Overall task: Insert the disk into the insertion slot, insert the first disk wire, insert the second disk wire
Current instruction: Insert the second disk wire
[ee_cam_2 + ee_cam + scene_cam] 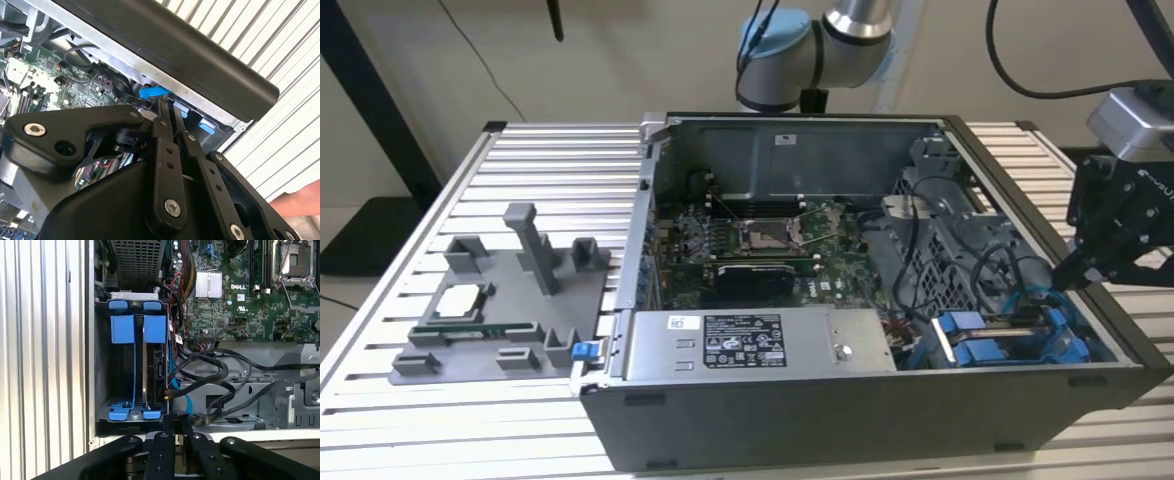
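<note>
Standing edge-on, the silver-grey rectangular disk (156, 365) in its blue plastic caddy sat inside the grey perforated-metal insertion slot (101, 360). Toward the exterior view's right, the black gripper (1063, 274) apparently pinched a blue wire (188, 402); misaligned, its connector could jam.

One gripper (168, 107), one open computer case (854, 425), one power-supply box (747, 345), one processor socket (763, 235) and two blue caddy handles (122, 329) are counted.

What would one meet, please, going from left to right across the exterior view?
From the left: grey parts fixture → labelled power-supply box → insertion slot with blue rails → end effector.
</note>
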### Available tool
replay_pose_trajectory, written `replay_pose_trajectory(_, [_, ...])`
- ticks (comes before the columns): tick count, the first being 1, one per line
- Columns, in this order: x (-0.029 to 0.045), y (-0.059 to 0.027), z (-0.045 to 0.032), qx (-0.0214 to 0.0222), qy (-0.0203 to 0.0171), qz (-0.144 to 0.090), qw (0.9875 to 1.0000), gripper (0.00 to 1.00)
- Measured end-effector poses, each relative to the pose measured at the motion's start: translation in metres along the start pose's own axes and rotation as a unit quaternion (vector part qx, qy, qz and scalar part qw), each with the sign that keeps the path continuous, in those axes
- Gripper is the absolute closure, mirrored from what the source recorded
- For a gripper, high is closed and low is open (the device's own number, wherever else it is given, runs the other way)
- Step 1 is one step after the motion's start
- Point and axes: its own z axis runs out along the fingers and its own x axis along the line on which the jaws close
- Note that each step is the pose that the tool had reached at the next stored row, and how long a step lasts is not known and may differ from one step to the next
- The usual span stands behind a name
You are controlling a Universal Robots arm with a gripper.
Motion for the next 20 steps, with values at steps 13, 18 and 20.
replay_pose_trajectory(13, [-0.0015, 0.0235, -0.0182, 0.0149, -0.0003, -0.001, 0.9999, 1.0])
replay_pose_trajectory(18, [-0.002, 0.0336, -0.0209, 0.0234, -0.0006, -0.002, 0.9997, 1.0])
replay_pose_trajectory(20, [-0.002, 0.0383, -0.0218, 0.0269, -0.0007, -0.003, 0.9996, 1.0])
